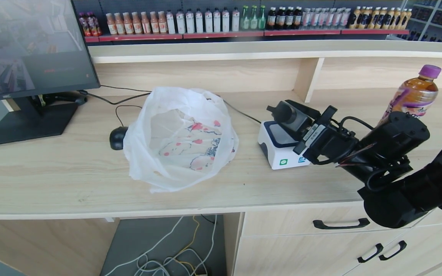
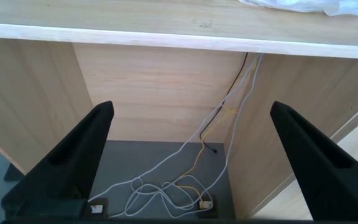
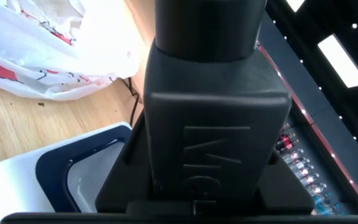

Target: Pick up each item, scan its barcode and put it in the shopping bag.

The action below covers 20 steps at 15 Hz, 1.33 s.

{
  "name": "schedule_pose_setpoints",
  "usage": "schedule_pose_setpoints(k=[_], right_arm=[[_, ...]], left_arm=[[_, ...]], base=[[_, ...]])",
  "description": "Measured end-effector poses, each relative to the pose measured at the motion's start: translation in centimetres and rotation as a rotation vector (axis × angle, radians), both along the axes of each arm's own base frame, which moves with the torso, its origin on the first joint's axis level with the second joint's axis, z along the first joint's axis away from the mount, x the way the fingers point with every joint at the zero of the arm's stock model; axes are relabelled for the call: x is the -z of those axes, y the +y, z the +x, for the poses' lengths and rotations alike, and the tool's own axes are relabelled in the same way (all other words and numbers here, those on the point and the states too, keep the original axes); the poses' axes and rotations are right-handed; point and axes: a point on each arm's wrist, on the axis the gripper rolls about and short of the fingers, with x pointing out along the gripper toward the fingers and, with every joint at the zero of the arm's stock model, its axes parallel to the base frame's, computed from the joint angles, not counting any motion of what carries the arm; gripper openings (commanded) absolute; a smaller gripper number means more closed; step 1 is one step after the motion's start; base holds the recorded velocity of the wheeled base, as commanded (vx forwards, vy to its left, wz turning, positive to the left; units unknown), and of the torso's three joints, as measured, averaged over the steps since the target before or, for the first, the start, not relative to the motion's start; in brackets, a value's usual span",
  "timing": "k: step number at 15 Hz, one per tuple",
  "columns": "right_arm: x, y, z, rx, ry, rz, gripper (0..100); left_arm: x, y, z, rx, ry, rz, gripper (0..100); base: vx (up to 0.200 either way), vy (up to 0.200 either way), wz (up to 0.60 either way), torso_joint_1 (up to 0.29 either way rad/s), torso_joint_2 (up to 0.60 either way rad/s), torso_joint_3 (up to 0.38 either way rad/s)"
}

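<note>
Amber bottle (image 1: 414,96) is standing upright on the surface (image 1: 71,172), rightward of the right claw (image 1: 301,124) — which is gripping a black item — left claw (image 2: 191,109) is gaping, farther away.

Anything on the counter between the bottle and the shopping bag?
Yes: the white desktop scanner, with the right arm over it, sits between the bottle at right and the shopping bag at centre.

Bright, even overhead light; the crumpled white plastic shopping bag (image 1: 180,138) casts a soft shadow; the white ceiling light strips (image 3: 340,53) glare.
</note>
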Motion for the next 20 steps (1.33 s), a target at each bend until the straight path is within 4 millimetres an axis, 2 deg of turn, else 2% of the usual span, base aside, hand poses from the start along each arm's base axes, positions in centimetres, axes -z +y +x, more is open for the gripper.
schedule_pose_setpoints(k=[4,8,20], right_arm=[[0.5,0.0,-0.5,-0.007,0.029,-0.001,0],[1.2,0.1,-0.1,0.018,0.05,0.002,0],[1.5,0.3,0.5,0.02,0.051,0.004,0]], left_arm=[[0.0,0.0,0.0,0.0,0.0,0.0,100],[0.0,0.0,0.0,0.0,0.0,0.0,100],[0.0,0.0,0.0,0.0,0.0,0.0,100]], base=[[0.0,0.0,0.0,0.0,0.0,0.0],[0.0,0.0,0.0,0.0,0.0,0.0],[0.0,0.0,0.0,0.0,0.0,0.0]])
